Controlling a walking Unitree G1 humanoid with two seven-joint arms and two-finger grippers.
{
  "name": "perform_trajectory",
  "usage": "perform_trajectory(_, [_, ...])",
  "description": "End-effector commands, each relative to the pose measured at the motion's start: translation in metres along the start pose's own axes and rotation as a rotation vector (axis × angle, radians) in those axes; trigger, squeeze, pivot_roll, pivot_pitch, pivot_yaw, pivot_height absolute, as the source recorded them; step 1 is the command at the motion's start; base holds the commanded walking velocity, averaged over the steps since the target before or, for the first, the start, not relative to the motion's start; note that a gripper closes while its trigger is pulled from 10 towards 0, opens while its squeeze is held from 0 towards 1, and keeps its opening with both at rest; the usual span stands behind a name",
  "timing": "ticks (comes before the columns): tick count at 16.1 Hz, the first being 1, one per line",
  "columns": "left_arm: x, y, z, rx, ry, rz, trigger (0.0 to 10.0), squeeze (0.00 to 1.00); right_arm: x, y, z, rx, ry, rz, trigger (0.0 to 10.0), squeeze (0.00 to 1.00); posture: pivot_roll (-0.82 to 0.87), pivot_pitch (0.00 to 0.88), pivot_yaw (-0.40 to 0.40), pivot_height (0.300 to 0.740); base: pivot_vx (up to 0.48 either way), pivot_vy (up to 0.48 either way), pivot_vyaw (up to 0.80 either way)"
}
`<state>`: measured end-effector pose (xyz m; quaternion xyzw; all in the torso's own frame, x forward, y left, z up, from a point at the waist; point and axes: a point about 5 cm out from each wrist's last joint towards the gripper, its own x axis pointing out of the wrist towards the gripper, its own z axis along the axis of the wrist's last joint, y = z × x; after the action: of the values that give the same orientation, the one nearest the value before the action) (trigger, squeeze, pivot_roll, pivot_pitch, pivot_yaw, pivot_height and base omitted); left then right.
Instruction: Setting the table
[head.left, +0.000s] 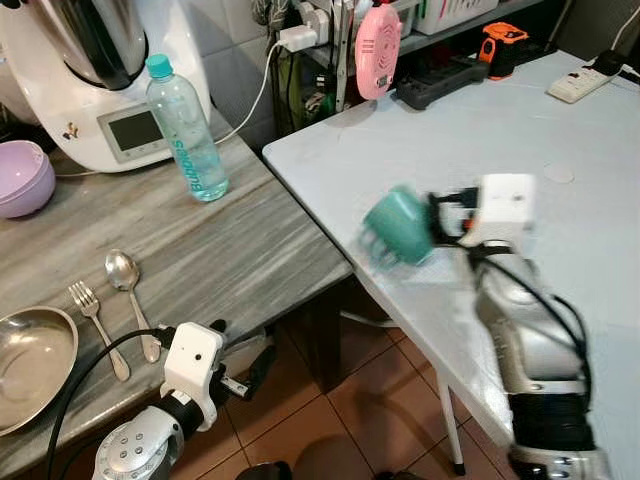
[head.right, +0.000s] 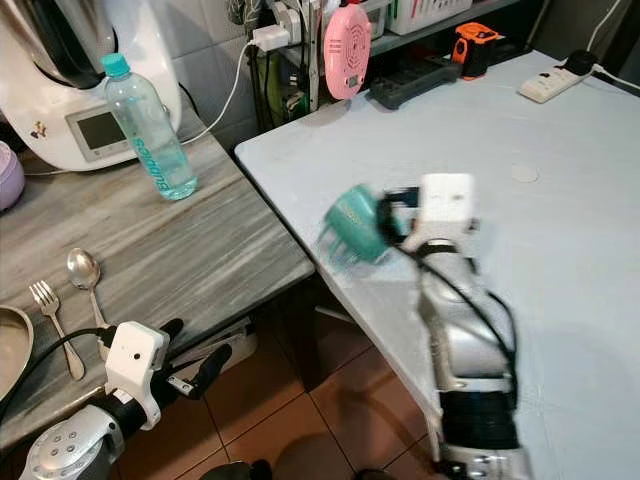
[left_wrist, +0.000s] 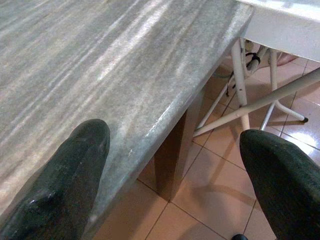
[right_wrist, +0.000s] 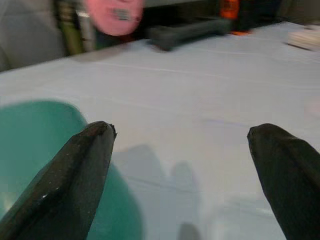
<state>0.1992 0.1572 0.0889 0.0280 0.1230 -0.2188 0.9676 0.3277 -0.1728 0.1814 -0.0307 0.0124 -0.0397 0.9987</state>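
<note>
Over the near edge of the white table (head.left: 520, 120), the right gripper (right_wrist: 182, 170) hangs with its 2 black fingers (right_wrist: 75, 185) spread wide apart and nothing pressed between them. A teal cup (head.left: 398, 226) sits just beside the gripper, blurred in the head views; in the right wrist view it lies against the outer side of 1 finger, not between the 2. Whether the cup rests on the table or is off it cannot be told. The right arm (head.left: 525, 330) runs back from the gripper along the table's edge.

Farther back on the white table lie a white power strip (head.left: 583, 82), a black power strip (head.left: 440, 84) and an orange-and-black tool (head.left: 500, 45). A pink device (head.left: 378, 48) hangs at the table's far corner.

Lower down, the left gripper (left_wrist: 175, 175) is at the front edge of the grey counter (head.left: 220, 250), its 2 fingers wide apart and holding nothing; 1 finger is over the counter top, the other over the tiled floor (left_wrist: 220, 165).

On the counter lie a fork (head.left: 95, 315) and a spoon (head.left: 128, 290) side by side, with a steel plate (head.left: 30, 365) just beside the fork. A purple bowl (head.left: 22, 178) stands farther back, near a white kitchen machine (head.left: 100, 70). A water bottle (head.left: 186, 130) stands upright in front of the machine.
</note>
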Motion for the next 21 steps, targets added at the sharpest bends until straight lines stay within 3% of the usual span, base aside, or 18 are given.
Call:
perform_trajectory(1, [-0.001, 0.004, -0.003, 0.007, 0.02, 0.014, 10.0, 0.0, -0.004, -0.001, -0.031, -0.022, 0.149, -0.018, 10.0, 0.0, 0.09, 0.151, 0.076, 0.74, 0.0, 0.0, 0.0])
perform_trajectory(8, [0.007, 0.005, -0.002, 0.01, 0.014, 0.004, 10.0, 0.0, -0.023, -0.006, -0.034, -0.062, 0.156, -0.082, 10.0, 0.0, 0.06, 0.133, 0.081, 0.74, 0.0, 0.0, 0.0])
perform_trajectory(12, [0.013, 0.006, -0.003, 0.013, 0.006, 0.001, 10.0, 0.0, -0.04, 0.015, -0.037, -0.11, 0.117, 0.016, 10.0, 0.0, 0.04, 0.106, 0.078, 0.74, 0.0, 0.0, 0.0])
perform_trajectory(15, [0.018, 0.006, -0.003, 0.015, -0.004, -0.003, 10.0, 0.0, -0.034, 0.017, -0.026, -0.138, 0.041, 0.047, 10.0, 0.0, 0.04, 0.094, 0.076, 0.74, 0.0, 0.0, 0.0])
perform_trajectory(18, [0.025, 0.007, -0.002, 0.014, -0.021, -0.002, 10.0, 0.0, -0.02, 0.004, -0.013, -0.194, -0.016, 0.011, 10.0, 0.0, 0.03, 0.071, 0.068, 0.74, 0.0, 0.0, 0.0])
perform_trajectory(21, [0.029, 0.011, 0.004, 0.018, -0.063, 0.044, 10.0, 0.0, -0.002, -0.008, -0.003, -0.186, -0.058, -0.001, 10.0, 0.0, 0.03, 0.061, 0.06, 0.74, 0.0, 0.0, 0.0])
